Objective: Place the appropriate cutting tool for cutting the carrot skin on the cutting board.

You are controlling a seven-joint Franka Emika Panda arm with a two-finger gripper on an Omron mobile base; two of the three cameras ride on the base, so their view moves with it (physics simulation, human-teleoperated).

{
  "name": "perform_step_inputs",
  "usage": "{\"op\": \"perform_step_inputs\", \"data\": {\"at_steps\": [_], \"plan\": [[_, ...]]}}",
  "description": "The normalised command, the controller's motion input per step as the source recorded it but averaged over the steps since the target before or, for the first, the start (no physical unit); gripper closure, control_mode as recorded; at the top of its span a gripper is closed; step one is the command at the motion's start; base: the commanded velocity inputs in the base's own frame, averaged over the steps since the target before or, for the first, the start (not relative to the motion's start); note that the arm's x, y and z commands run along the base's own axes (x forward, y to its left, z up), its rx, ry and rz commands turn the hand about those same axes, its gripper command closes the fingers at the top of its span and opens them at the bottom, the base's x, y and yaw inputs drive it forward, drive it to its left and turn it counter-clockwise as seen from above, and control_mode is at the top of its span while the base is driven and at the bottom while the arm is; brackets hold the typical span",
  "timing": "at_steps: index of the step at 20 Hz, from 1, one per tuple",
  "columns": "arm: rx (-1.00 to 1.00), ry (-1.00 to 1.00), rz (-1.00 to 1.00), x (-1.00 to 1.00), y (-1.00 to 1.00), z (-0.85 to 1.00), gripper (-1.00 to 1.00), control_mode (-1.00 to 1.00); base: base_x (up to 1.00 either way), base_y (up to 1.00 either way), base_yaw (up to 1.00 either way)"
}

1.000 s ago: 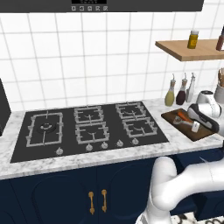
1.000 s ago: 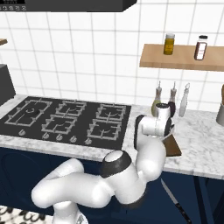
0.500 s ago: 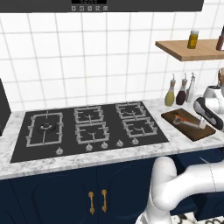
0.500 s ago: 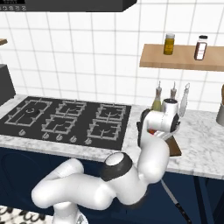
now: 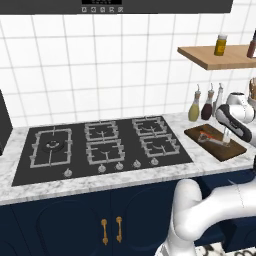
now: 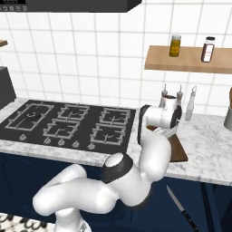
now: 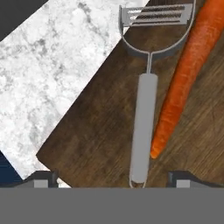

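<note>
On the marble counter point(image 5: 150, 179) to the right of the black stove point(image 5: 100, 150), the dark brown cutting board point(image 5: 235, 149) lies flat, and on it rest a grey peeler point(image 7: 143, 109) and the carrot point(image 7: 186, 74) side by side. In the hand view the peeler's straight handle runs up the wood to a Y-shaped head with a slotted blade, and the carrot lies just beside the handle, its pointed tip near the handle's lower part and its thicker end beside the blade; whether the two touch cannot be made out. The gripper point(image 7: 112, 178) hangs above the board with its jaws spread wide, one dark tip at either lower corner of the hand view, the peeler's handle end between them and neither tip touching it. In the left base view the white hand hovers over the far side of the board, where the carrot shows as a thin orange streak. Behind the board three bottles point(image 5: 206, 102) stand against the tiled wall, and above them a tan shelf point(image 5: 215, 56) carries a yellow jar point(image 5: 220, 45) and a dark jar with a pale label point(image 6: 208, 50); no writing on any label can be read. A small display on the hood point(image 5: 102, 9) shows marks too small to read. Against the dark blue cabinets in the right base view shows a knife point(image 6: 180, 209).
</note>
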Motion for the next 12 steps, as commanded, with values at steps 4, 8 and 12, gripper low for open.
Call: {"op": "perform_step_inputs", "data": {"at_steps": [4,8,12], "plan": [[-0.05,0.09,-0.05,0.04,0.94,0.64,-1.0,-1.0,0.0,0.0,0.0],[0.0,0.06,-0.01,0.01,0.36,0.32,-1.0,-1.0,0.0,0.0,0.0],[0.0,0.0,0.0,-0.38,0.18,-0.18,-1.0,-1.0,0.0,0.0,0.0]]}}
